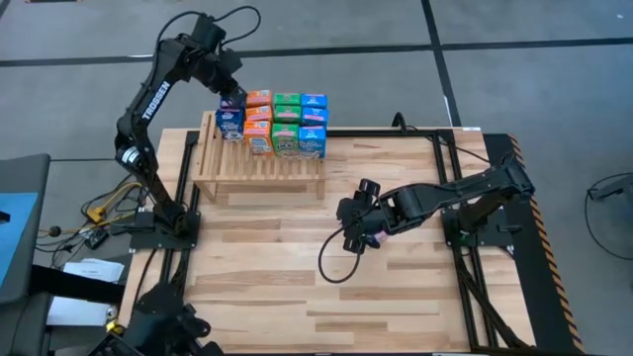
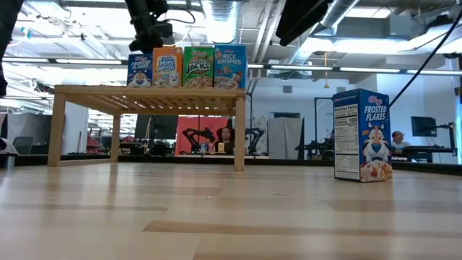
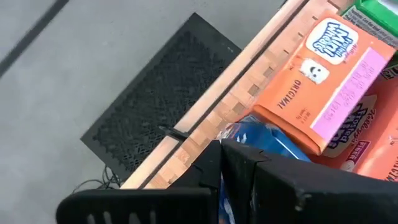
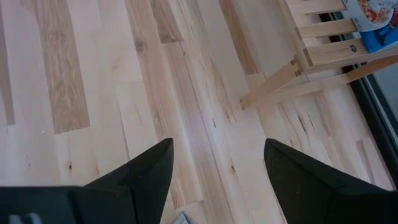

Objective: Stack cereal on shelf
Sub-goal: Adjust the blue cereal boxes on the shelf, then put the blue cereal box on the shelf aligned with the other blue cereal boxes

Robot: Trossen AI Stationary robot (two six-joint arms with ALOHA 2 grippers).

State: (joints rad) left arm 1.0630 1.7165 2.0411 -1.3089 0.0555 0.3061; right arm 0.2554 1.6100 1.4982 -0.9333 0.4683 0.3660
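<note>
Several cereal boxes [image 1: 277, 124], blue, orange and green, stand upright in rows on the far part of the slatted wooden shelf [image 1: 259, 166]. My left gripper [image 1: 232, 99] is shut and hovers at the far top edge of the blue Frosted Flakes box [image 2: 139, 70] at the left end of the row; in the left wrist view this box [image 3: 261, 140] shows just behind the fingers. One more Frosted Flakes box [image 2: 362, 136] stands upright on the table. My right gripper [image 4: 217, 146] hangs open above it, holding nothing. My left gripper points slanting down from the far side, with its shut fingers [image 3: 236, 171] right at the top of the blue box [image 3: 267, 143]. The fingers hide that spot, so I cannot tell whether they touch the box.
A black mat [image 3: 168, 106] lies on the floor beyond the table's far edge. A black cable [image 1: 331, 267] loops over the planks under the right arm. Black frame rails [image 1: 450, 213] run along the table's right side. Bare planks [image 1: 326, 307] fill the near half.
</note>
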